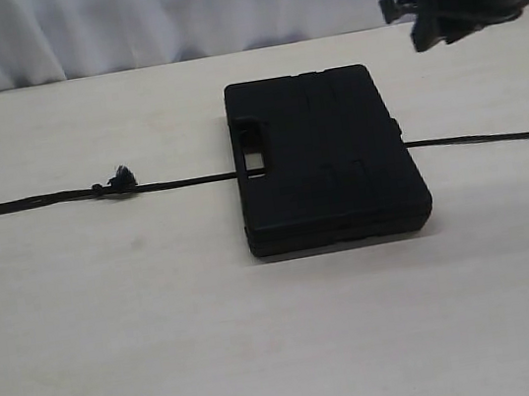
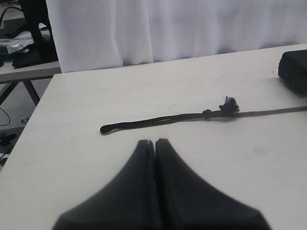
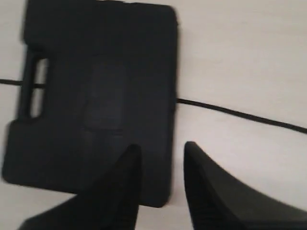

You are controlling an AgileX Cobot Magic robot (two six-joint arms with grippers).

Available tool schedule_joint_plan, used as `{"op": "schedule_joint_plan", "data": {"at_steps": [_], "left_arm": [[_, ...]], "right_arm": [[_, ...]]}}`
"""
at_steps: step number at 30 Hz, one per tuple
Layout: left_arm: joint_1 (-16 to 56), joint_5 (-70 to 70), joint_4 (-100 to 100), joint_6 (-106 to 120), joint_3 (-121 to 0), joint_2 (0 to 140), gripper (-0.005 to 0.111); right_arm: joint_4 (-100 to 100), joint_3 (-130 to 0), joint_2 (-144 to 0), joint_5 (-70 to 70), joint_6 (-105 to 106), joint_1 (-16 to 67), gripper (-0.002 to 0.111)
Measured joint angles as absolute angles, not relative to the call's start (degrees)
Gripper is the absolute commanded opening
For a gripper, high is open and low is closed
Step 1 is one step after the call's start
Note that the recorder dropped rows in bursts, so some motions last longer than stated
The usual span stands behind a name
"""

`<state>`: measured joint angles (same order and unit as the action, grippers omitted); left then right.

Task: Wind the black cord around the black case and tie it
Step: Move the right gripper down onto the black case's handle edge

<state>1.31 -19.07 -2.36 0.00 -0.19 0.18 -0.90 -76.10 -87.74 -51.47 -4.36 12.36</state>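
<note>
The left pincer (image 2: 154, 143) was clenched, its two fingers pressed together with nothing between them, above the pale table (image 2: 96, 96). Just ahead of its tips lay the black cord (image 2: 158, 119), stretched crosswise to it. One end of the cord lay near the tips, and the frayed knot (image 2: 229, 105) sat farther along, toward the black case (image 2: 293, 69), which was well apart from that pincer. The right pincer (image 3: 162, 149) stood released, a clear gap between its fingers and nothing in it, raised above the table. Below and ahead of it the case lay flat, one corner close under the gap. The cord ran beneath the case, showed across the handle cutout (image 3: 36, 88), and came out on the side nearer that pincer, lying straight on the table.
</note>
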Motion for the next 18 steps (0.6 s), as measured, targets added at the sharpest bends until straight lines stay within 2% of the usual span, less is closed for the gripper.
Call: {"op": "schedule_joint_plan", "data": {"at_steps": [1, 4, 6, 10, 14, 18], "left_arm": [[1.31, -19.07, -2.36, 0.0, -0.19, 0.18, 0.0], [1.31, -19.07, -2.36, 0.0, -0.19, 0.18, 0.0], [1.31, -19.07, -2.36, 0.0, -0.19, 0.18, 0.0], [1.31, -19.07, -2.36, 0.0, -0.19, 0.18, 0.0], [1.31, -19.07, -2.36, 0.0, -0.19, 0.18, 0.0], [1.31, -19.07, -2.36, 0.0, -0.19, 0.18, 0.0]], "right_arm": [[-7.67, -76.99, -88.51, -51.13, 0.0, 13.53, 0.044], [-9.72, -77.41, -90.13, -47.17, 0.77, 20.14, 0.044], [-3.96, -79.28, -93.54, -46.03, -4.89, 26.43, 0.044], [8.02, -92.18, -108.71, -52.45, -16.02, 37.56, 0.044], [9.69, -105.02, -121.88, -55.03, -18.88, 41.07, 0.044], [12.25, -110.14, -128.23, -56.45, -19.95, 41.07, 0.044]]}}
